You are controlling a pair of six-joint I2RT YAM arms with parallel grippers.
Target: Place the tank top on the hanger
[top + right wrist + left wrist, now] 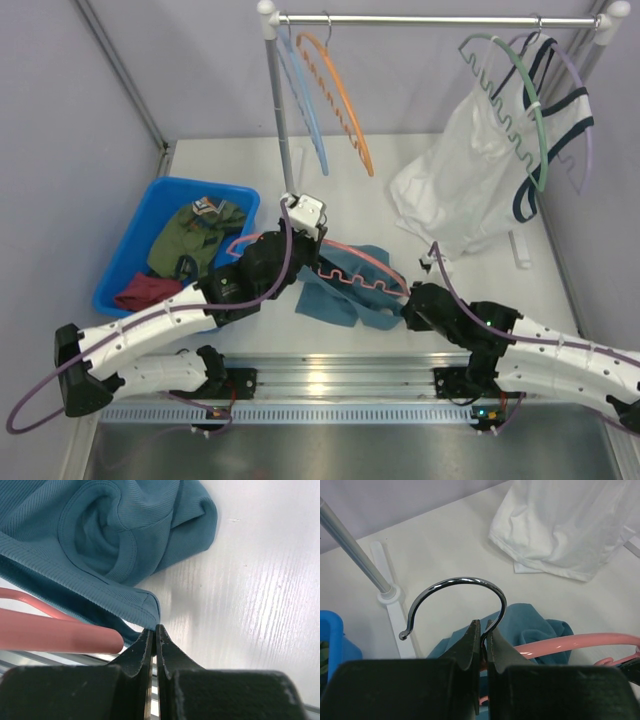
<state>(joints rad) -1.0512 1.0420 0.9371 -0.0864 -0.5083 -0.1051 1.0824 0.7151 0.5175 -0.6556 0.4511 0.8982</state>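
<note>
Hanger (355, 268): salmon-pink plastic, curved, with a wavy inner edge and a thin bright metal hook. It slopes down to the right, held up over the white surface (230, 160), its length running left to right. The hook is at the middle, and its wire stem is clamped between the jaws of the left gripper (482, 630).

Tank top (345, 295): teal-blue ribbed knit with banded edges. It is crumpled and partly lifted off the surface, directly under the hanger. The pink arms cross above the fabric. One rounded arm tip sits just beside a banded hem. That hem's corner reaches the closed jaw tips of the right gripper (155, 630); whether it is pinched is unclear.
</note>
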